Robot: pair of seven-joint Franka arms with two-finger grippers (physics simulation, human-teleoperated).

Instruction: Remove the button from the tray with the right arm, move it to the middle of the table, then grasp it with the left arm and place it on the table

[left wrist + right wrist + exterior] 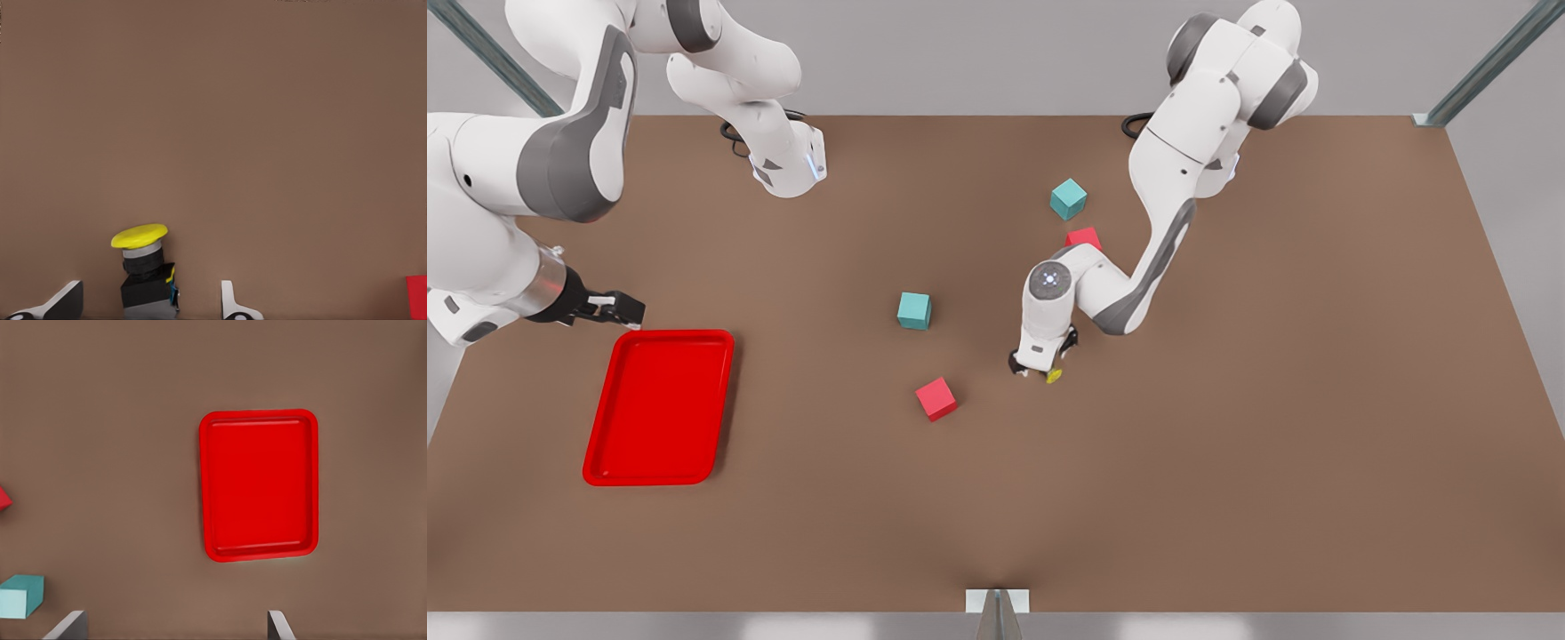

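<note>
We see the left gripper, black and two-fingered, low over the middle of the plain brown tabletop, on the white arm at the front view's right. Its fingertips stand spread, with the tiny dark grey push-button with a round yellow cap between them, apart from both tips in the left wrist view. In the front view the yellow cap shows just beside the gripper, near a red cube. Whether the button rests on the table we cannot tell.

The right gripper, on the arm at the front view's left, waits above the far edge of the shallow bright red rectangular tray, its fingers spread wide with nothing between them. A teal cube lies between tray and button.
</note>
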